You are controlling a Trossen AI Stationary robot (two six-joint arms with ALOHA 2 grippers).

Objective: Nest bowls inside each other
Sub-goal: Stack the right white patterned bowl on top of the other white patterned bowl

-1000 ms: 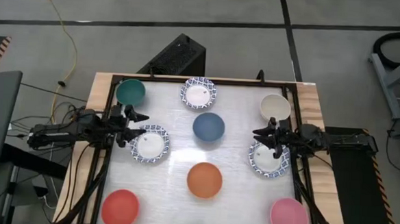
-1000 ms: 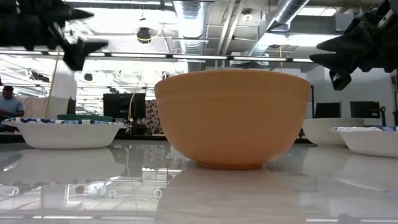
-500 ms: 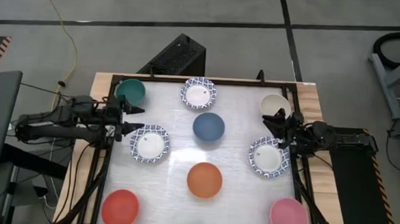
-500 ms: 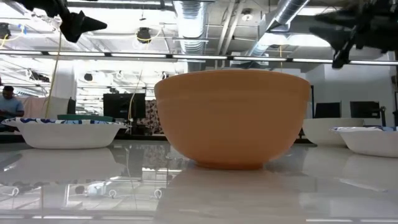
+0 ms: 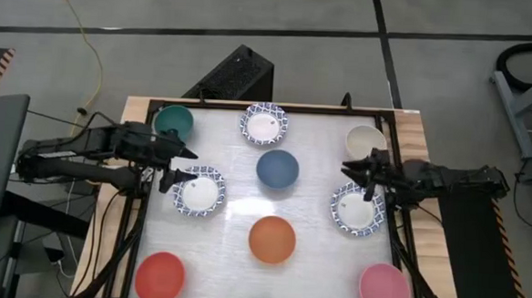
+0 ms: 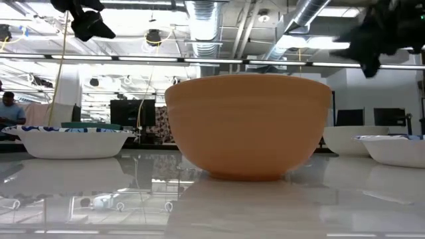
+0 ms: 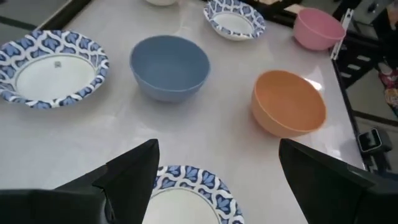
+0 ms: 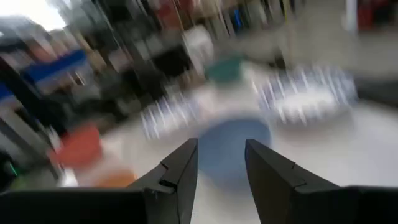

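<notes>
Nine bowls stand apart, each on its base, on the white table. At the far edge are a teal one [image 5: 173,121], a white blue-rimmed one [image 5: 264,124] and a cream one [image 5: 366,142]. In the middle row are a blue-rimmed one [image 5: 199,192], a blue one [image 5: 277,169] and another blue-rimmed one [image 5: 357,209]. Nearer are the orange [image 5: 272,239], red [image 5: 160,277] and pink [image 5: 385,288] bowls. My left gripper [image 5: 181,163] hangs open above the left blue-rimmed bowl's far-left rim [image 7: 186,186]. My right gripper [image 5: 349,169] is open and empty, raised between the cream bowl and the right blue-rimmed bowl.
A black frame [image 5: 154,107] runs around the table's far and side edges. The orange bowl [image 6: 248,126] fills the middle of the low view. Bare table shows between the bowls [image 5: 235,216]. A person [image 6: 9,109] sits far off in the room behind.
Both grippers have risen above the table. The left gripper has tipped from a shallow slant to point somewhat more downward. No bowl has moved.
</notes>
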